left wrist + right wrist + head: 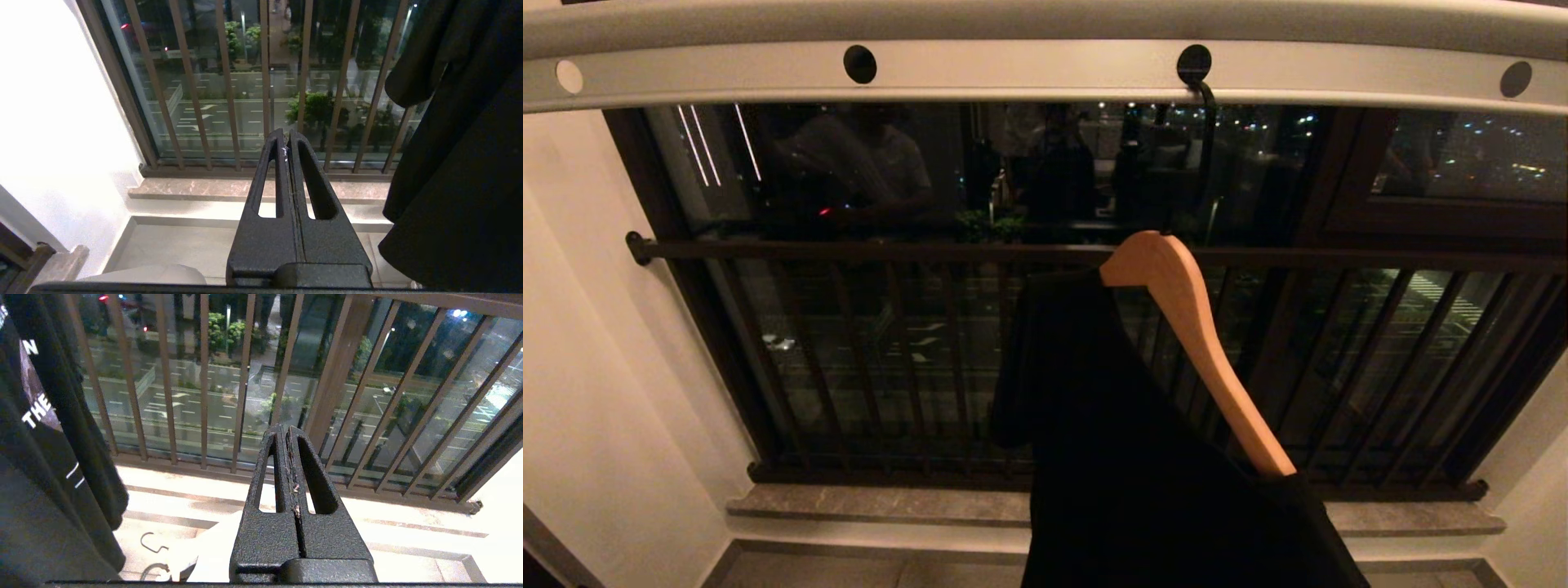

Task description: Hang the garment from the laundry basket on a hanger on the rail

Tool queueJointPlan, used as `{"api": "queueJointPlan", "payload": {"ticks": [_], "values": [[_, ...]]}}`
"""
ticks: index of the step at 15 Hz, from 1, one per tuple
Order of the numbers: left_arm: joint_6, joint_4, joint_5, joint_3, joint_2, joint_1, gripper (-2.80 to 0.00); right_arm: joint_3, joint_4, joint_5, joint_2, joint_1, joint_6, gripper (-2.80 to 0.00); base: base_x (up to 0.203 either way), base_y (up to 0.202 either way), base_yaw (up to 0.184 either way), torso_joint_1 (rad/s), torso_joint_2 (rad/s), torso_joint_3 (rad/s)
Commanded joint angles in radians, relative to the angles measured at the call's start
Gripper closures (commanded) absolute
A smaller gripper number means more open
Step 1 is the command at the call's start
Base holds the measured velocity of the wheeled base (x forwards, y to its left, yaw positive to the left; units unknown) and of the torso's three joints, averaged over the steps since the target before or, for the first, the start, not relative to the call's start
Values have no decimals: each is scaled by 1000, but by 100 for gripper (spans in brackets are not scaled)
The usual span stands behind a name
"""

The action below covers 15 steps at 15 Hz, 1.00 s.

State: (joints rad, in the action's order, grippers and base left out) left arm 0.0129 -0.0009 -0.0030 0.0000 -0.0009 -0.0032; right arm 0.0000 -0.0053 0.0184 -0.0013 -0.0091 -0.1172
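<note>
Draping black garment (1143,457), curved wooden hanger (1201,343)

The long pale grey metal rail (1029,69) carries a row of round dark holes. A light tan wooden hanger (1188,327) with a black hook bears a black cloth garment (1127,457), printed with white letters and short white strokes. The barred window railing (874,253) is dark brown; the stone sill (874,502) is mottled grey-brown. Both pairs of textured fingers (288,196) (288,486) are black.

Left end effector (289,136), right end effector (284,430): black, textured, tapered, slotted fingers.
</note>
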Motion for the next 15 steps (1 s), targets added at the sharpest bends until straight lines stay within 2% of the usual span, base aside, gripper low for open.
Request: {"api": "queueJointPlan", "payload": {"ticks": [1, 15], "values": [[0, -2, 0, 2, 1, 0, 0, 0, -1, 1, 1, 0, -1, 0, 0, 0, 0, -63, 124, 68], [-1, -4, 0, 2, 1, 0, 0, 0, -1, 2, 1, 0, -4, 0, 0, 0, 0, -99, 216, 118]]}}
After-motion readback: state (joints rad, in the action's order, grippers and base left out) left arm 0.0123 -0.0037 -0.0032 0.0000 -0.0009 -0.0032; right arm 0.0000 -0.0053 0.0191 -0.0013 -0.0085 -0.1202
